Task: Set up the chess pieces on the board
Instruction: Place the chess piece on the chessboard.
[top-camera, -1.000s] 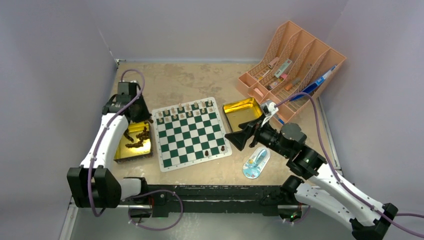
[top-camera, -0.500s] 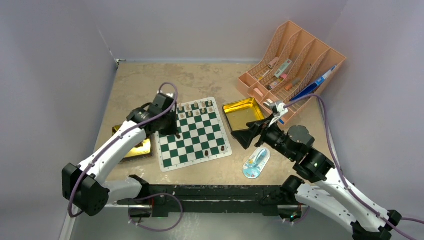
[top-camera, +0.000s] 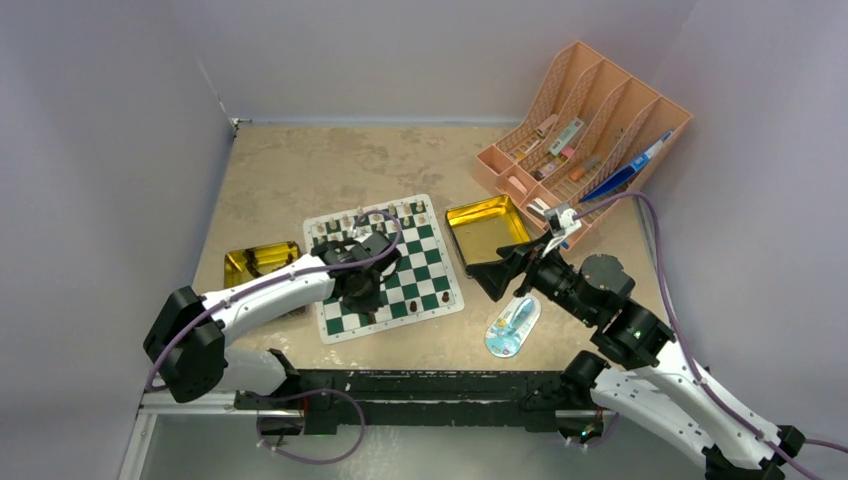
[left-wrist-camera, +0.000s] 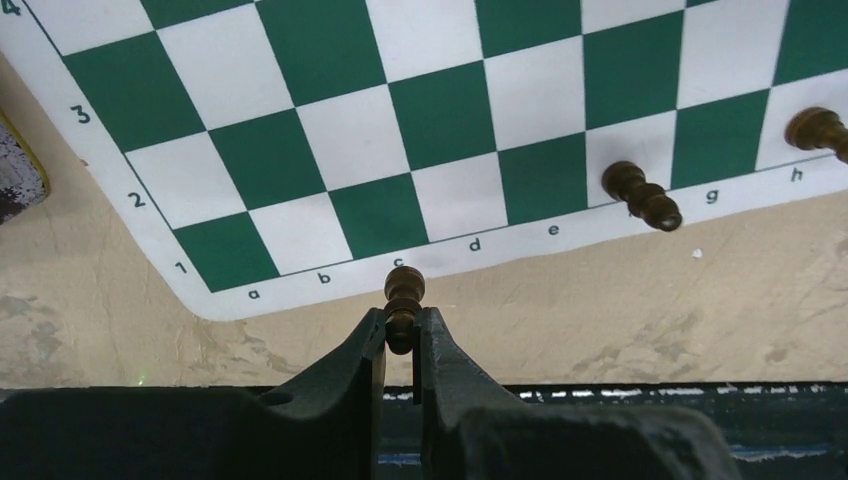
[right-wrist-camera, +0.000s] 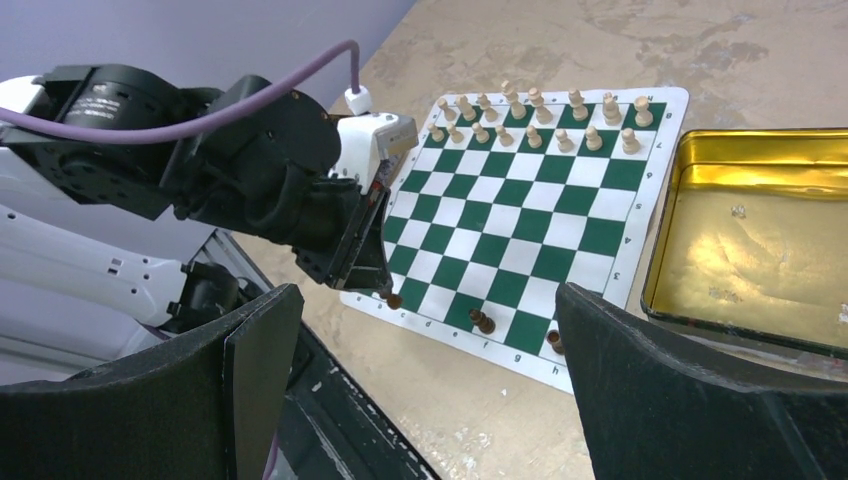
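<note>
Item 1, your left gripper (left-wrist-camera: 400, 322): nearly closed, pinching one dark piece (left-wrist-camera: 403, 298) upright over the near border of the board (left-wrist-camera: 440, 110), by file c.
Item 2, your right gripper (top-camera: 488, 272): spread wide, empty, right of the board.
Cream pieces (right-wrist-camera: 540, 115): far two ranks.
Two other dark pieces (left-wrist-camera: 640, 195): near rank.

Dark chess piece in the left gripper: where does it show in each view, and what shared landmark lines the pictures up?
Top external: hidden under the left gripper, over the board's near edge.
Left wrist: bottom centre, dark chess piece pinched between the fingers.
Right wrist: lower centre, at the left gripper's tip.
Landmark: neighbouring dark piece on the near row.
</note>
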